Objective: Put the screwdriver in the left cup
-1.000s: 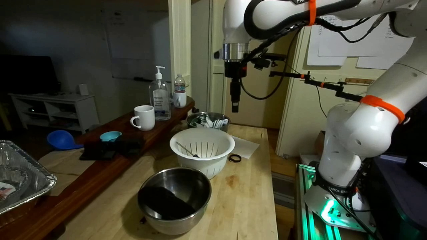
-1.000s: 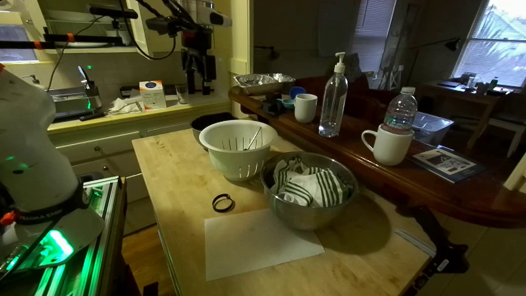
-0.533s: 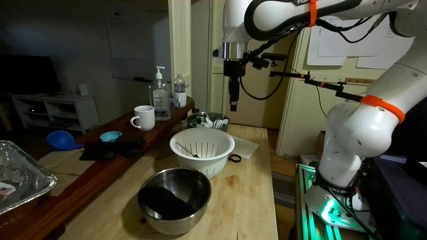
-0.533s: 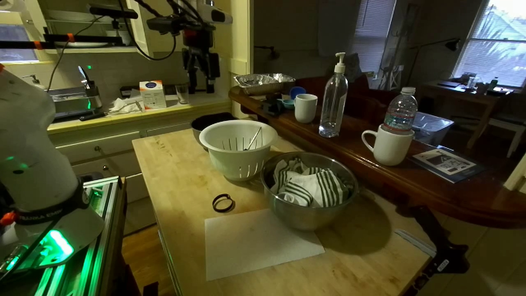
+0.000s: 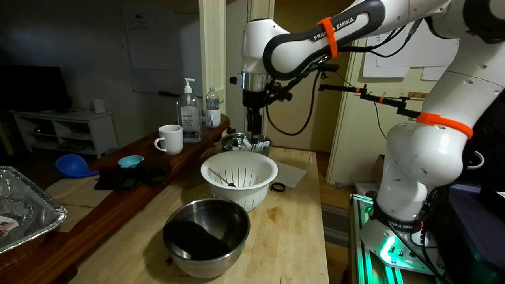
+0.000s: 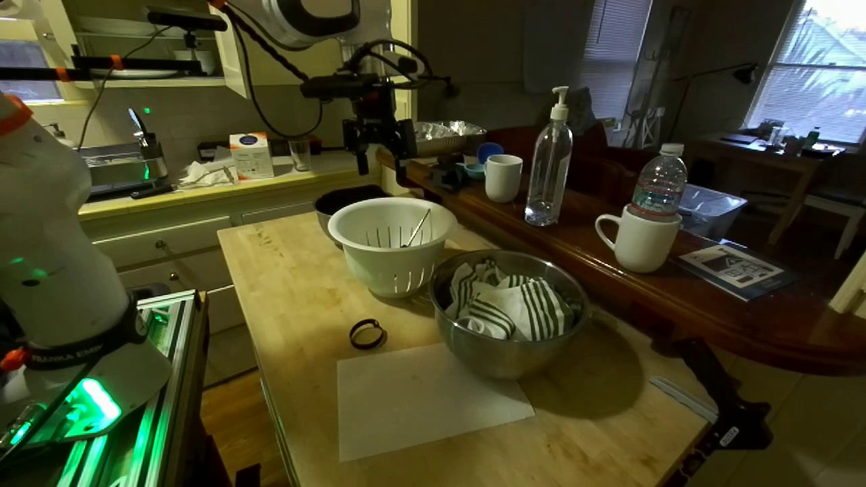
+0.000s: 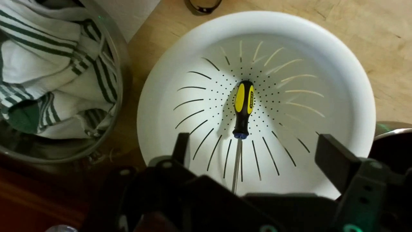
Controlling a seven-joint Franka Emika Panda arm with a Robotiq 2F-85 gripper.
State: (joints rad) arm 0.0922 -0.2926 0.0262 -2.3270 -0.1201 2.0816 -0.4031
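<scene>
In the wrist view the two fingers (image 7: pixel 336 164) of the gripper (image 7: pixel 254 149) stand wide apart above the one white colander (image 7: pixel 352 71). The single screwdriver (image 7: pixel 240 129) is inside that colander, lower than the fingers: its black and yellow handle (image 7: pixel 244 96) rests on the perforated floor ahead of the fingertips, butt end pointing away from the gripper. Its long axis runs nearly straight up and down the frame, roughly square to the line joining the fingers, and the shaft (image 7: pixel 237 164) passes through the gap seen between them until the gripper's body hides the tip. In both exterior views the shaft tilts, handle end low, tip end high, leaning toward the wooden ledge (image 6: pixel 717 325). Of metal bowls there are two: one (image 6: pixel 504 355), holding striped cloth (image 6: pixel 511 304), sits outside the finger at the wrist picture's left; the other (image 5: pixel 207 266), dark inside, outside the finger at its right. Two white mugs stand on the ledge, both well apart from the fingers: the left cup (image 5: pixel 171 139), upright, and a second mug (image 6: pixel 644 238) with one water bottle (image 6: pixel 657 182) set in it; one pump bottle (image 6: pixel 548 172) stands between the two. One black ring (image 7: pixel 203 9) and one sheet of paper (image 6: pixel 429 402) lie on the table (image 5: pixel 300 236), past the colander's rim opposite the fingers.
</scene>
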